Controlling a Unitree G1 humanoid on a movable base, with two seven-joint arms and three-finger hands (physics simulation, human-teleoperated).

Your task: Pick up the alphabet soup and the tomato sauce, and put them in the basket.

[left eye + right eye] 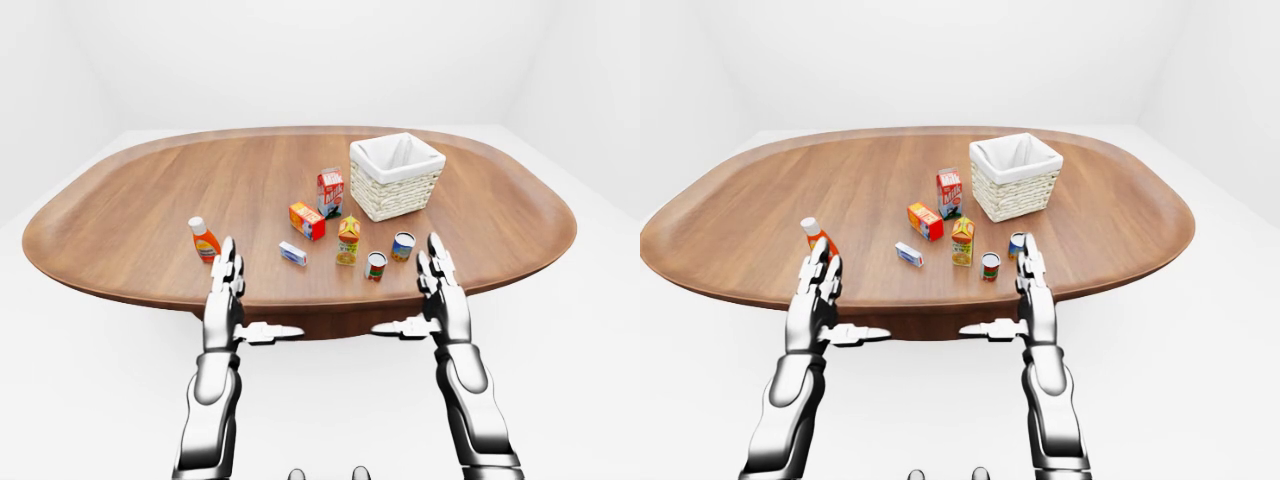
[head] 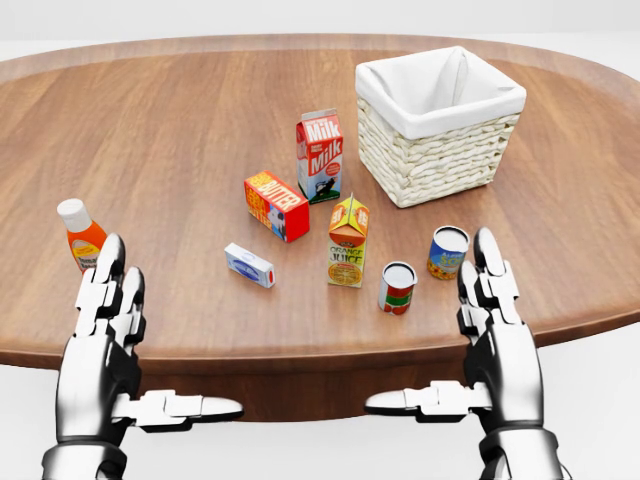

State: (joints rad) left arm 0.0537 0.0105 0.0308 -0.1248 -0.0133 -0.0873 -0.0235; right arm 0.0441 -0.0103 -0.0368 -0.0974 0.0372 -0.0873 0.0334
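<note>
Cans and basket on the oval wooden counter (image 2: 180, 130), with both hands raised at its near edge. The alphabet soup can (image 2: 447, 252) stands upright close to the near edge, toward the right end, just beside the right hand (image 2: 495, 330). The tomato sauce can (image 2: 397, 287) stands upright just left of it, between it and the orange juice carton (image 2: 346, 241); the labels are too small to read, so which can is which is a judgement. The wicker basket (image 2: 440, 150), cloth-lined and empty, sits farther in, toward the far right, well apart from both cans.

The left hand (image 2: 105, 335) hovers beside the ketchup bottle (image 2: 80, 236) near the left end, partly hiding it. On both hands the fingers are extended and spread, thumbs pointing inward, gripping nothing.

Other items: milk carton (image 2: 320, 155), butter box (image 2: 276, 205) and a small white-and-blue box (image 2: 249, 265), all near the centre.

Handling, as judged: each can is rigid, smooth-walled and probably fairly heavy for its size, so it will not deform but may slip or tip. A grasp round the cylindrical side at mid-height, fingers opposed by the thumb, looks soundest; the right hand is the nearer to both. The juice carton close by leaves little room on that side.
</note>
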